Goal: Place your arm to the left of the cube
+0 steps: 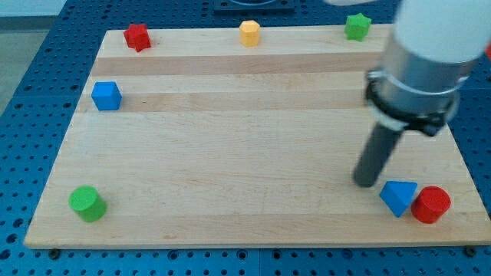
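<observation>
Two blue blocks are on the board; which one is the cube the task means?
The blue cube near the view's left edge. The other, the blue triangular block, sits at the view's bottom right against the red cylinder, just right of my tip.

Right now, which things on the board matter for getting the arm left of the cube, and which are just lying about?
In the job:
blue cube
my tip, far off toward the view's right

Lying about:
red star block
yellow block
green star block
green cylinder
blue wedge block
red cylinder

red star [136, 36] | yellow hexagon [249, 33] | green star [357, 26] | green cylinder [87, 203] | blue triangle [398, 196] | red cylinder [431, 205]
</observation>
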{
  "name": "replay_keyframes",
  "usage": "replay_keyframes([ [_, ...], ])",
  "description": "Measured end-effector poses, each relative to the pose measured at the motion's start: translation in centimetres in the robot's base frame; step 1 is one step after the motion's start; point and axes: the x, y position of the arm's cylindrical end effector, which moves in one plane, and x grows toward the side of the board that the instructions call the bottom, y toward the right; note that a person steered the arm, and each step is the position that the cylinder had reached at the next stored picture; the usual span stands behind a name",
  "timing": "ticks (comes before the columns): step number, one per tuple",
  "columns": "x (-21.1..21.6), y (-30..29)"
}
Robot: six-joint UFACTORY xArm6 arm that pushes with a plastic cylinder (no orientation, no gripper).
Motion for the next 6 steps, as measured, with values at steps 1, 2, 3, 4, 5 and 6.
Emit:
replay_keyframes([
  [1,3.0,-8.9],
  [2,1.2,-18.6],
  [3,-4.8,-25.5],
  [4,-6.7,-32.1],
  [5,-7.5,-40.4],
  [6,-10.1,-42.8],
])
